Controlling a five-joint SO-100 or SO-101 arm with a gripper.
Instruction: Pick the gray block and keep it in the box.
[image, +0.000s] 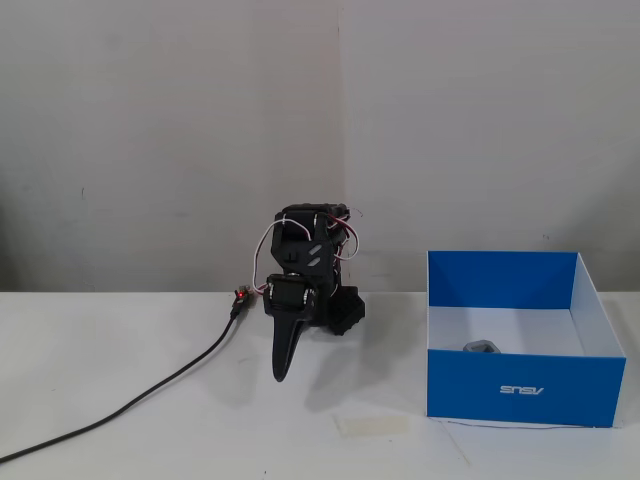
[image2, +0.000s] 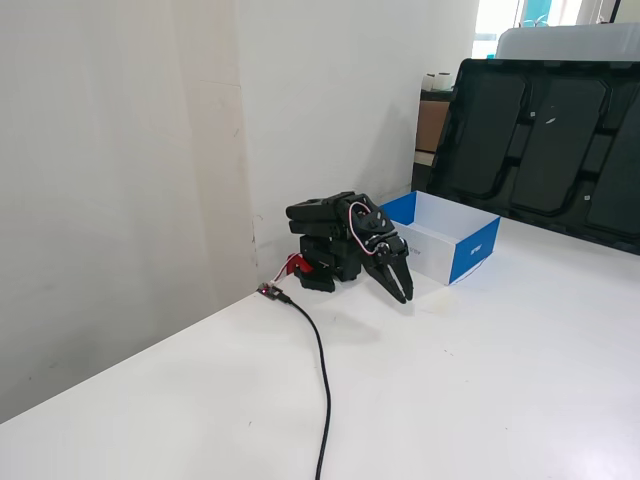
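Gray block (image: 481, 346) lies inside box (image: 595, 300), lower right of frame; hand (image: 281, 372) closed, empty, folded at centre. Risk: arm motion could nudge the box.

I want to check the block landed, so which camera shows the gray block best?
The fixed view facing the box's logo side: the gray block peeks above the front wall, inside. The other fixed view, from the side, hides it behind the box wall.

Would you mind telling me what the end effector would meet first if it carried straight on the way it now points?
The end effector points down, tips just above the white table, so it would probably meet bare tabletop first, left of the box.
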